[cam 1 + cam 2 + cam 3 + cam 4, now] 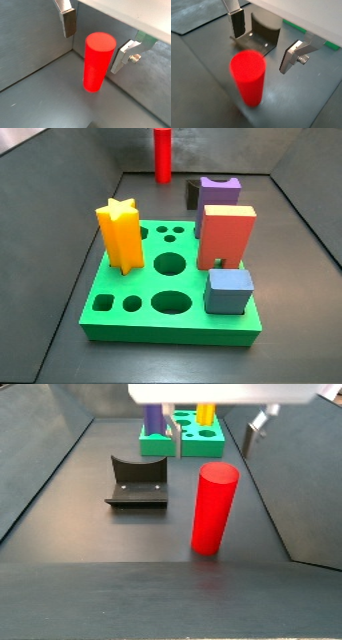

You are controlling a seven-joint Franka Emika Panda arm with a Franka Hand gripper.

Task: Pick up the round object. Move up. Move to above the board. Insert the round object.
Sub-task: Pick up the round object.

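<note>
The round object, a tall glossy red cylinder [214, 509], stands upright on the grey floor; it also shows far back in a side view [162, 153]. My gripper [207, 432] hangs open just above it. In both wrist views the cylinder [97, 60] [248, 77] lies below the gap between the fingers [68, 24] [292, 59], untouched, with the gripper [93, 50] [263, 47] empty. The green board [167, 320] with its holes sits apart from the cylinder, and shows behind it in a side view [187, 446].
The fixture [138, 484] [256, 39] stands beside the cylinder. On the board stand a yellow star peg [119, 233], a salmon-red block [227, 236], a purple piece [218, 193] and a grey-blue block [230, 290]. Sloping grey walls [60, 218] close in the floor.
</note>
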